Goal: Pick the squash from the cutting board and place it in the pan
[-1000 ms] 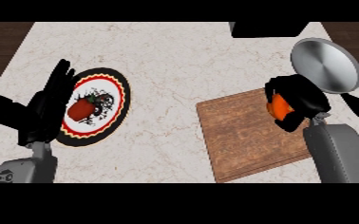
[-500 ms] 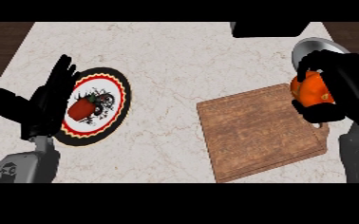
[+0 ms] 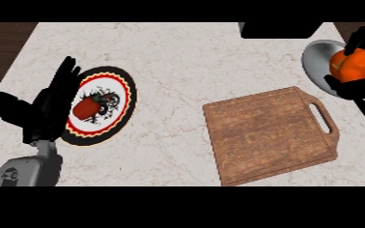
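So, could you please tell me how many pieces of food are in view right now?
2: an orange squash held in the right hand over the grey metal pan, and a red vegetable on the patterned round plate at left.

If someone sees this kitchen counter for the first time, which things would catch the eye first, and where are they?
The orange squash stands out first, gripped by the right hand over the grey pan at the right edge. Next comes the patterned plate at the left, holding a red vegetable, with the open left hand beside it. The bare wooden cutting board fills the lower right.
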Controlling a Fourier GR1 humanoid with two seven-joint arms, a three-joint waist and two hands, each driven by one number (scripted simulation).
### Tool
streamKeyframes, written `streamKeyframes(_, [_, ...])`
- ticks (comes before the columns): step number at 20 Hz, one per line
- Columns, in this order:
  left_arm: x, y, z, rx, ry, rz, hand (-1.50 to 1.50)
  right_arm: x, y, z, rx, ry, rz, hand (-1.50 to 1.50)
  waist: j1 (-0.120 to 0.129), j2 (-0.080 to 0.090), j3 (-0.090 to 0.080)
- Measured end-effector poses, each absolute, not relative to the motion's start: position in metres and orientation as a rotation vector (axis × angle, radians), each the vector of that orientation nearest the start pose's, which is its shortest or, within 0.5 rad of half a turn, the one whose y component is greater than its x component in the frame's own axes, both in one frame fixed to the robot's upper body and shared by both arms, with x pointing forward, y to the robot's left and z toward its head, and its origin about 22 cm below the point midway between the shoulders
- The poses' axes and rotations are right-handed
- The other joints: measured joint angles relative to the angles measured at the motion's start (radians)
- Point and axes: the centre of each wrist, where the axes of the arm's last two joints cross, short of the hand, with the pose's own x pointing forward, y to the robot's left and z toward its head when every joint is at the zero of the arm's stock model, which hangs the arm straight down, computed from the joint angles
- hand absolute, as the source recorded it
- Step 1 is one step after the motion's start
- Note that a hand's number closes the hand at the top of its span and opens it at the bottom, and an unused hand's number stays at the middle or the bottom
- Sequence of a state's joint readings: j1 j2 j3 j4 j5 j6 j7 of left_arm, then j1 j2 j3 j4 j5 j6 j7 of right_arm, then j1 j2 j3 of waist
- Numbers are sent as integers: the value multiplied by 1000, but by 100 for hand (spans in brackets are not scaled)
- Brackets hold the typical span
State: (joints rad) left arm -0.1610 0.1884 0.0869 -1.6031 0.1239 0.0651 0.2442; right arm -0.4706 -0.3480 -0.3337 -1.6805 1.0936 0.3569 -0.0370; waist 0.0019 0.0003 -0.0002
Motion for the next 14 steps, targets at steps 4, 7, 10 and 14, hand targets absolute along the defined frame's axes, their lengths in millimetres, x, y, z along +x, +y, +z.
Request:
streamKeyframes(4, [279, 270, 59, 93, -1517, 37, 0, 323, -359, 194, -1263, -1510, 868, 150, 4, 2, 0])
streamKeyframes(7, [280, 268, 65, 91, -1521, 35, 0, 337, -391, 192, -1267, -1505, 815, 150, 11, 4, 1])
streamKeyframes(10, [280, 265, 61, 83, -1527, 32, 0, 348, -420, 183, -1276, -1501, 760, 150, 17, 7, 1])
streamKeyframes(14, [287, 266, 61, 85, -1530, 27, 0, 354, -457, 173, -1261, -1507, 736, 150, 22, 10, 2])
